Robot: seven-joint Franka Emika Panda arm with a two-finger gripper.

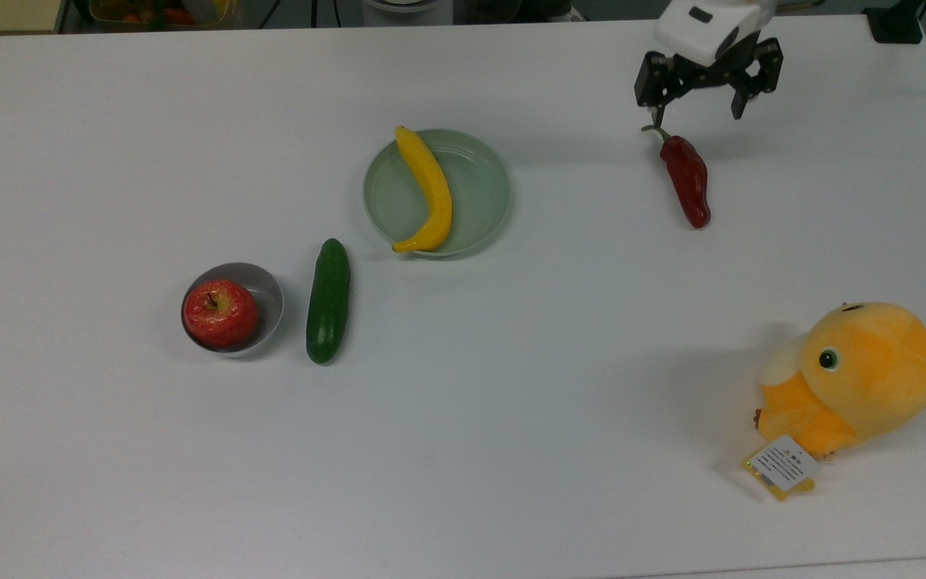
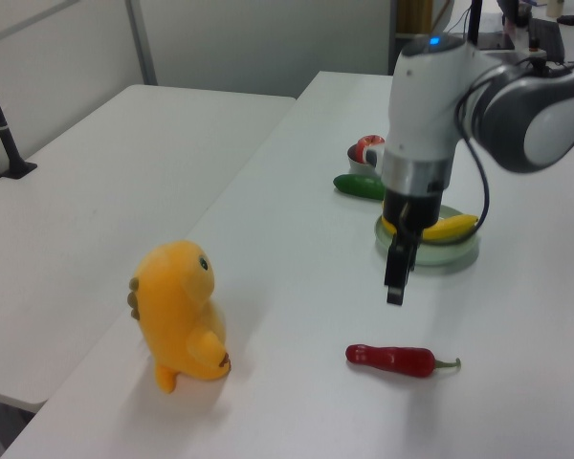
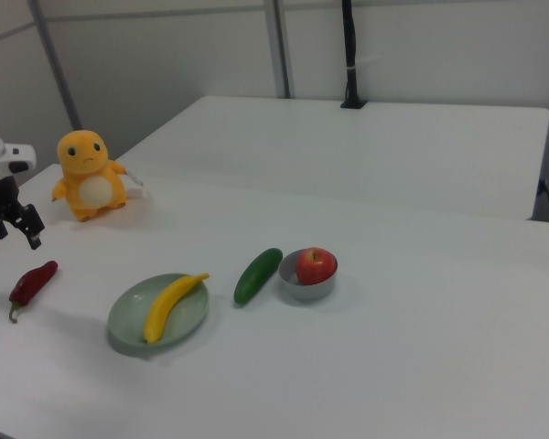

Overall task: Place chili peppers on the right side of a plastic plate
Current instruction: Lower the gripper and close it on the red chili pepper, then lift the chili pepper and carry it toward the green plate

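The chili pepper (image 1: 686, 178) lies flat on the white table (image 1: 511, 450), in the upper right part of the top view. Its green stem points up toward the top edge. The robot's gripper (image 1: 698, 112) hangs just above the stem end, with its two black fingers spread apart and nothing between them. In the left view the gripper (image 2: 394, 287) is in the air over the table, a little above the pepper (image 2: 392, 360) near the bottom middle. In the right view the gripper (image 3: 15, 229) is at the far left edge, with the pepper (image 3: 32, 283) just below it.

The pale green plate (image 1: 479, 193) sits in the upper middle of the top view, well apart from the pepper. A yellow banana (image 1: 428, 191) lies on the plate's left half in the top view, so the right half is bare.

Lower left of the plate in the top view is a dark green cucumber (image 1: 328, 301). Beside it, further left, a red apple (image 1: 220, 313) sits in a small grey bowl (image 1: 270, 299).

A soft orange toy (image 1: 857, 376) lies in the lower right of the top view. It has a small white tag (image 1: 783, 463) with printing that is too tiny to read.

Nothing lies on the table between the pepper and the plate.
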